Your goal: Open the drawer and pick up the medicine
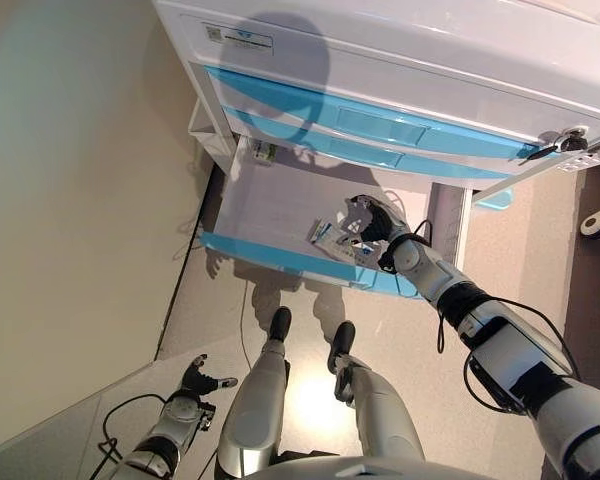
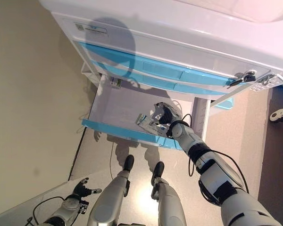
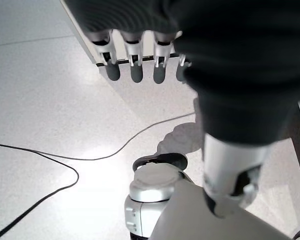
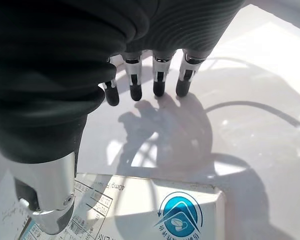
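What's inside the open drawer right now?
The open drawer holds a medicine box near its front edge, with the right hand open above it, and a small item at the back corner. Whatever lies under the hand and box is hidden.

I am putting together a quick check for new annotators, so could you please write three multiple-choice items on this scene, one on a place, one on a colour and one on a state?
1. Where does the medicine box lie?
A. on the floor beside the cabinet
B. in the open drawer, near its front
C. on top of the cabinet

2. What colour are the drawer fronts?
A. light blue
B. red
C. black

3. What is the right hand doing?
A. hanging low by the floor
B. gripping the drawer's handle
C. reaching over the box, fingers straight, nothing gripped

Answers: 1 B, the box rests on the drawer's white bottom by the front panel. 2 A, every front is light blue. 3 C, the right wrist view shows straight fingers above the box; the left hand is the low one.
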Controlling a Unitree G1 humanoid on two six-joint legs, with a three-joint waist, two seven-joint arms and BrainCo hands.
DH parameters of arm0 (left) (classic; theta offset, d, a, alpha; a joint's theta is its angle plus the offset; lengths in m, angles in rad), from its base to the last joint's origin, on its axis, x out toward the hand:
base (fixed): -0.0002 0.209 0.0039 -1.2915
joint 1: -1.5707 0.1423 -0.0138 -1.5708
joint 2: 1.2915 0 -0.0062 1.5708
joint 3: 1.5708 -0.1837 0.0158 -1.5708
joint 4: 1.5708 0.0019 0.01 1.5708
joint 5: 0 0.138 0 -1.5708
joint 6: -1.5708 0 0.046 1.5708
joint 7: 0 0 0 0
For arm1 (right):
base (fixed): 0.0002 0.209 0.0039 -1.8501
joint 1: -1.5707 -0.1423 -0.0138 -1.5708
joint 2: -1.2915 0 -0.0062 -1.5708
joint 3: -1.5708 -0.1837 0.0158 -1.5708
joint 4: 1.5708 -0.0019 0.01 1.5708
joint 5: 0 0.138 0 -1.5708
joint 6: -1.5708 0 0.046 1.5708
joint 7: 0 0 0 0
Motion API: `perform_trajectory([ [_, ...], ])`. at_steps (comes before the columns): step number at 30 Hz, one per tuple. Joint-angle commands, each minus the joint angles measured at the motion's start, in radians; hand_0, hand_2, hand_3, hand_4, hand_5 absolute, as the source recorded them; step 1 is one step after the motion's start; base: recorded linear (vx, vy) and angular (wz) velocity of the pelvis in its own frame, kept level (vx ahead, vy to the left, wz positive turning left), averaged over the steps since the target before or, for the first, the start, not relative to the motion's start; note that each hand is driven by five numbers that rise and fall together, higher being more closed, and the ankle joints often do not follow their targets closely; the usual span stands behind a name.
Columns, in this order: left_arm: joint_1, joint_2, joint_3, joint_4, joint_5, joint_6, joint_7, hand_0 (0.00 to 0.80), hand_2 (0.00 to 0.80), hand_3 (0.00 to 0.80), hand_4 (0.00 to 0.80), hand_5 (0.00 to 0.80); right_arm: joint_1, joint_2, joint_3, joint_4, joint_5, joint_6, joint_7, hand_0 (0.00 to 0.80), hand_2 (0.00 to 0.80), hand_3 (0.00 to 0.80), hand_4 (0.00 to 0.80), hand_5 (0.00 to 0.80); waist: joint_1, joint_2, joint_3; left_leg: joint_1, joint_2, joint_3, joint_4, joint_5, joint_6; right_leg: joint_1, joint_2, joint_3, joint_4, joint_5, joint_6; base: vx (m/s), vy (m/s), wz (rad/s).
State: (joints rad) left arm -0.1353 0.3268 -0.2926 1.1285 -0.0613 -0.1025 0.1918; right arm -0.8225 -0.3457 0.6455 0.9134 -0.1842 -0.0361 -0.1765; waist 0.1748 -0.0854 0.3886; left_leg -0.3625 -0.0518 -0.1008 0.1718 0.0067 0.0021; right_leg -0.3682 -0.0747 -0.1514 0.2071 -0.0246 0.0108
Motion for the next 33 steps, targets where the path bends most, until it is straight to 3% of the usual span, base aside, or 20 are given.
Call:
perform_trajectory([
  [1, 0.003, 0.006, 0.004, 0.033, -0.009, 0.0, 0.004, 0.0, 0.0, 0.0, 0.0, 0.0, -0.008, 0.052, 0.063, -0.05, -0.007, -0.012, 0.075, 0.0, 0.0, 0.0, 0.0, 0.0, -0.001, -0.014, -0.009, -0.022, -0.046, 0.007, -0.093, 0.085, 0.041, -0.026, -0.024, -0.002, 0.051, 0.048, 0.047, 0.0, 0.0, 0.0],
  [19, -0.022, 0.02, 0.027, 0.039, -0.014, 0.016, -0.004, 0.0, 0.0, 0.0, 0.0, 0.0, 0.001, 0.087, 0.161, -0.224, -0.015, -0.009, 0.184, 0.0, 0.0, 0.0, 0.0, 0.0, 0.001, -0.041, 0.015, -0.023, -0.037, -0.005, -0.11, 0.098, 0.034, -0.034, -0.017, -0.01, 0.055, 0.041, 0.042, -0.002, -0.004, 0.01],
  [25, -0.025, 0.011, 0.038, 0.027, -0.015, 0.018, 0.008, 0.0, 0.0, 0.0, 0.0, 0.0, 0.033, 0.045, 0.179, -0.406, -0.061, -0.032, 0.189, 0.0, 0.0, 0.0, 0.0, 0.0, -0.004, -0.049, 0.025, -0.027, -0.035, -0.009, -0.116, 0.101, 0.034, -0.037, -0.017, -0.012, 0.056, 0.039, 0.043, -0.005, -0.003, 0.03],
  [33, -0.046, 0.014, 0.043, 0.011, -0.009, 0.019, 0.016, 0.0, 0.0, 0.0, 0.0, 0.0, 0.054, -0.004, 0.198, -0.513, -0.186, -0.03, 0.211, 0.0, 0.0, 0.0, 0.0, 0.0, -0.011, -0.051, 0.043, -0.04, -0.038, -0.019, -0.129, 0.114, 0.03, -0.046, -0.023, -0.025, 0.057, 0.04, 0.044, -0.006, -0.011, 0.08],
])
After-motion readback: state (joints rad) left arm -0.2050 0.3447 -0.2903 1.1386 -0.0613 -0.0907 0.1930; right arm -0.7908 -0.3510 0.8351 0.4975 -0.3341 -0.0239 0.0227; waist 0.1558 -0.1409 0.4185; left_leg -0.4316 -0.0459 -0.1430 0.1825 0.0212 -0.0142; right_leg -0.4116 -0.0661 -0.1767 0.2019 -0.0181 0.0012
